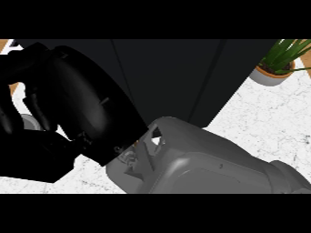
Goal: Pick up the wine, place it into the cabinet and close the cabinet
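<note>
The black cabinet (175, 77) stands at the back middle of the white marble counter (272, 123), and its front shows only dark panels with thin vertical seams. My right forearm (218, 168) comes in from the lower right, close under the camera. My right hand (71, 104) fills the left side, over the cabinet's left part. No wine bottle shows anywhere; the hand and forearm hide much of the counter. My left hand is out of the picture.
A green plant in a white pot (271, 75) stands at the back right. The black thumb of my right hand is at the lower left, with a small grey object (29, 121) beside it. Bare counter shows on the right.
</note>
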